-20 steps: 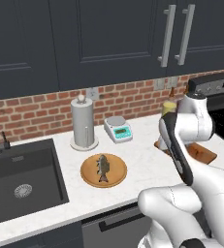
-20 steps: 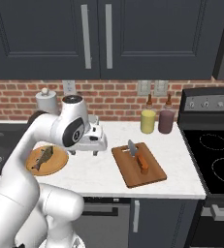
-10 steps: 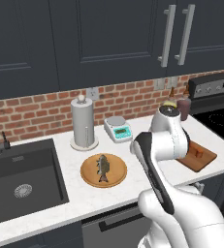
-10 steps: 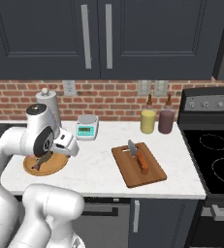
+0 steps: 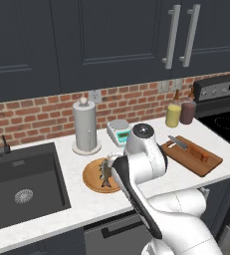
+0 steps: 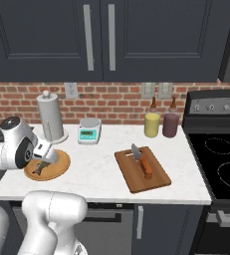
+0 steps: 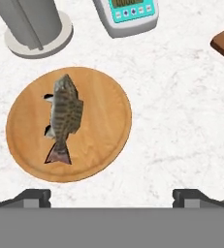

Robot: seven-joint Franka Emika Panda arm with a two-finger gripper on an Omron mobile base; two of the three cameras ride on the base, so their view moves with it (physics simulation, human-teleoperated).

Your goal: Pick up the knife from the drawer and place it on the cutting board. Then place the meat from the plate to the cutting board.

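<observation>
Swung my arm over from the cutting board (image 6: 142,169) side; my tool (image 7: 111,196) now hangs wide open and empty above the plate (image 7: 106,145). Knife (image 6: 142,161) already lies on the board. Meat (image 7: 64,116) still on the plate on the surface; grabbing it looks next.

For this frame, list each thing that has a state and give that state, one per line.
knife: lying on the cutting board, orange handle toward the front.
cutting board: flat on the counter, carrying the knife, no meat on it.
meat: lying on the plate, not gripped.
plate: flat on the counter, holding the meat.
gripper: open, above the plate, holding nothing.
upper cabinet doors: closed.
</observation>
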